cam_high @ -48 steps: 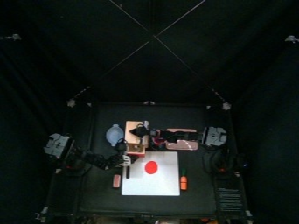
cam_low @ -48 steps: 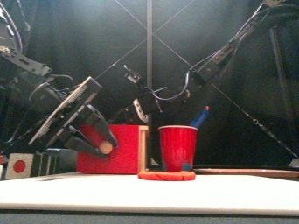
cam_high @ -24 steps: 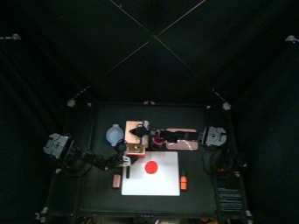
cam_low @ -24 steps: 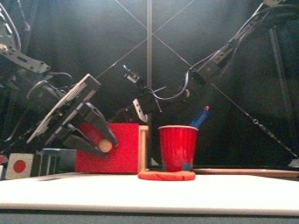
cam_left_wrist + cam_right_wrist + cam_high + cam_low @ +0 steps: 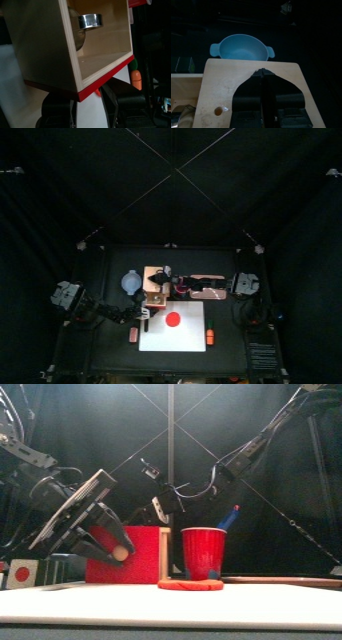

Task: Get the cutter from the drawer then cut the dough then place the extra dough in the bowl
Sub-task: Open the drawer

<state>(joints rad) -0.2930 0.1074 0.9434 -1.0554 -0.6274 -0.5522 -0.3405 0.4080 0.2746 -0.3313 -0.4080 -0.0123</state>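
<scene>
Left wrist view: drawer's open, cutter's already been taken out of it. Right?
Not quite. The drawer is open, but the cutter has not been taken out: it lies inside the drawer, at the end far from the red front. The left wrist view shows it.

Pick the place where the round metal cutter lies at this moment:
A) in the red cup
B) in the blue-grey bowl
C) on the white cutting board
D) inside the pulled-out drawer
D: the left wrist view shows the cutter resting on the floor of the open drawer, at its far end.
</scene>
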